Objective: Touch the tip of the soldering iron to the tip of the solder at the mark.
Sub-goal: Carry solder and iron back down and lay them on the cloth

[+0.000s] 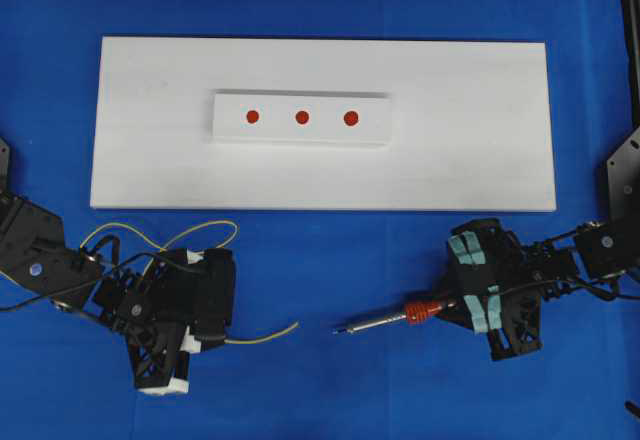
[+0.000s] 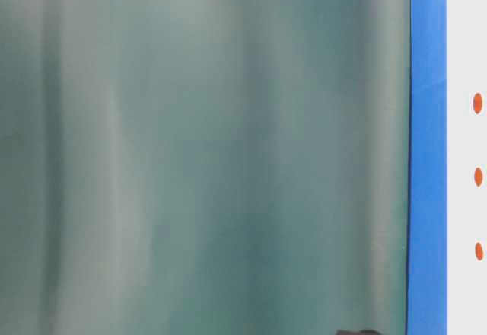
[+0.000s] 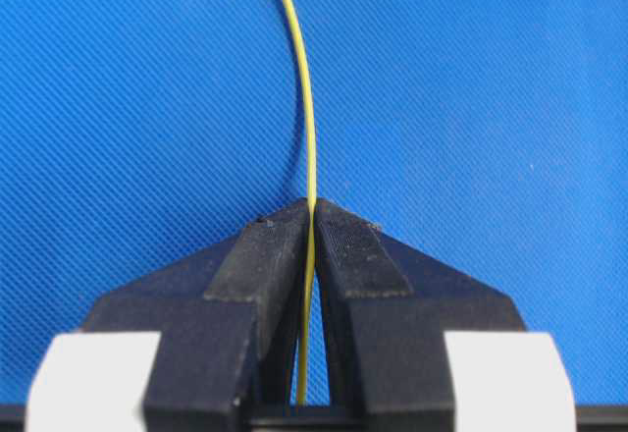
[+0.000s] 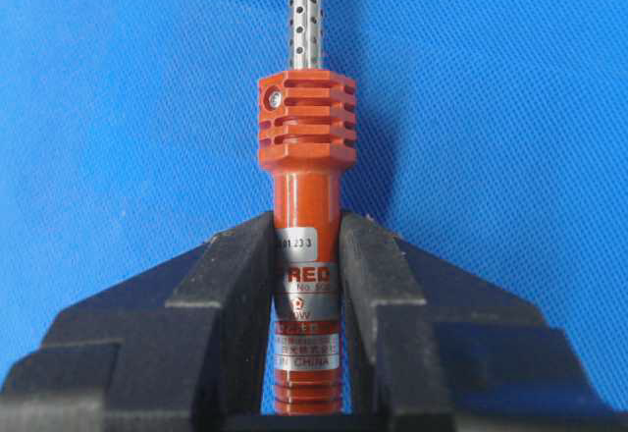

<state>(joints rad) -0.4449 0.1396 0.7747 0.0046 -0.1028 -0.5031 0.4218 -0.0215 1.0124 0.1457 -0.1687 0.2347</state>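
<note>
My left gripper (image 1: 226, 340) (image 3: 313, 208) is shut on the solder (image 1: 265, 338) (image 3: 306, 128), a thin yellow wire whose free end points right over the blue cloth, with loops trailing behind the wrist. Held in my shut right gripper (image 1: 450, 307) (image 4: 306, 231) is the soldering iron (image 1: 385, 319) (image 4: 305, 167), gripped by its red-orange handle. Its silver shaft points left, with its tip near the solder's end but apart from it. Three red marks (image 1: 302, 117) sit on a small white block, far from both tips.
A large white board (image 1: 480, 140) lies across the back of the blue cloth with the small white block (image 1: 230, 130) on it. The table-level view is mostly a blurred grey-green surface, with the marks (image 2: 478, 177) at its right edge.
</note>
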